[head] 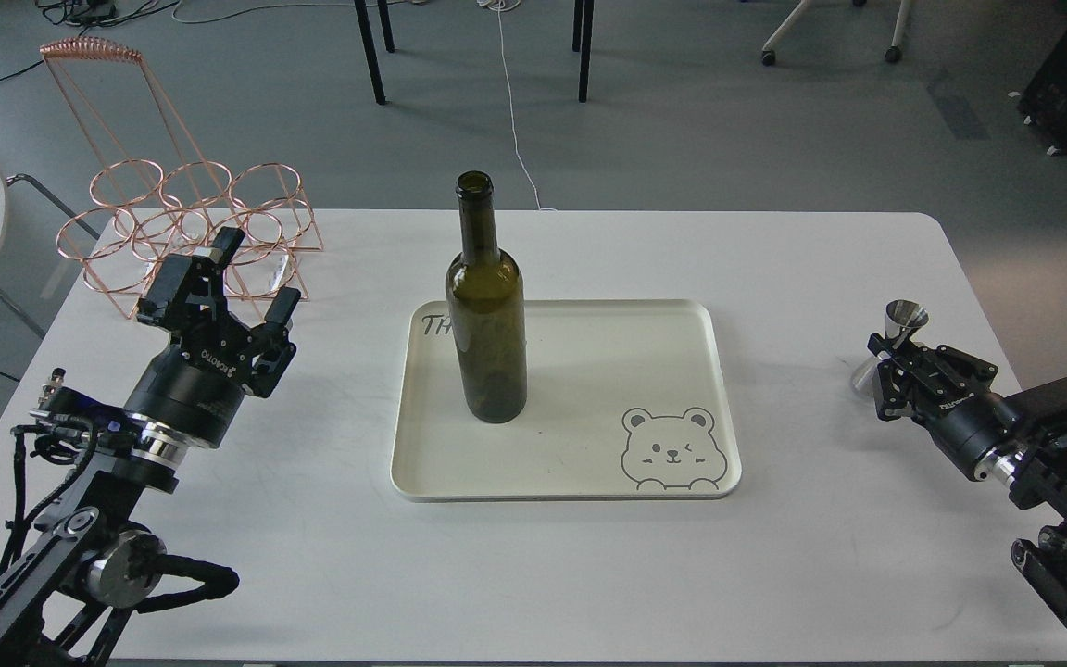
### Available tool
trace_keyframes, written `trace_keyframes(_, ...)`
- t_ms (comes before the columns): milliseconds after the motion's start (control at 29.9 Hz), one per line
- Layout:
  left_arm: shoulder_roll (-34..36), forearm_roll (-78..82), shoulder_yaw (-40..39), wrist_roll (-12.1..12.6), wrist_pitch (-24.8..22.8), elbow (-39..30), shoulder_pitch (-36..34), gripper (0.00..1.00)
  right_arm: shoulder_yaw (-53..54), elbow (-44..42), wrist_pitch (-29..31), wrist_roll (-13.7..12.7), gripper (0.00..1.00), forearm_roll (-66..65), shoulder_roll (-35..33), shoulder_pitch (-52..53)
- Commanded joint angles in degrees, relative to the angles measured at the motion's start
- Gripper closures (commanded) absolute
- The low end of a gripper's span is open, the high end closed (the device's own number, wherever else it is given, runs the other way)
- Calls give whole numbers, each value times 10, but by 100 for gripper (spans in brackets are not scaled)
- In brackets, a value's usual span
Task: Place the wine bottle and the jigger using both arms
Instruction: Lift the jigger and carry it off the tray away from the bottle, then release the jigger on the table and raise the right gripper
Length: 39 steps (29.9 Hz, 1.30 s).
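The right pincer (pixel 887 366) sits at the right edge of the table (pixel 821 269), its fingers on either side of the jigger (pixel 899 332) at its narrow waist; whether they already press on the steel I cannot tell. The jigger looks tilted, its upper cup showing above the fingers and its lower cone to their left, and whether that cone rests on the table is unclear. The left pincer (pixel 251 283) hovers on the left with its fingers spread and nothing between them, just near of the copper wire rack (pixel 191 232).

The step in hand looks like taking the jigger. To do it well, the fingers should close squarely on the waist, where the double cone will not slide out, and lift straight before travelling left.

Further in, the cream tray (pixel 682 463) lies at the table's centre. The wine bottle (pixel 485 315) stands upright in its left half, and a bear drawing fills its near right corner. The rack's rings hold nothing
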Motion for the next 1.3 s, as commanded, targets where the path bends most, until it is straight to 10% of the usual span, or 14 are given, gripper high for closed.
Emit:
trace_keyframes(0, -2, 1, 0, 0, 0, 0, 1, 2, -1, 1, 0, 0, 77, 0, 1, 0)
trace_keyframes(134, -1, 1, 0, 0, -1, 0, 0, 2, -1, 1, 0, 0, 72, 0, 1, 1)
trace_keyframes(434, -2, 1, 0, 0, -2, 0, 0, 2, -2, 12, 0, 0, 18, 0, -1, -3)
trace_keyframes(568, -2, 1, 0, 0, -2, 0, 0, 2, -1, 33, 0, 0, 10, 0, -14, -19)
trace_keyframes(902, 1, 1, 1, -2, -4, -6, 1, 2, 1, 183, 0, 0, 7, 17, -119, -163)
trace_keyframes(1270, 44, 26, 3, -51, -4, -39, 1, 2, -28, 495, 115, 0, 6, 484, -179, -203)
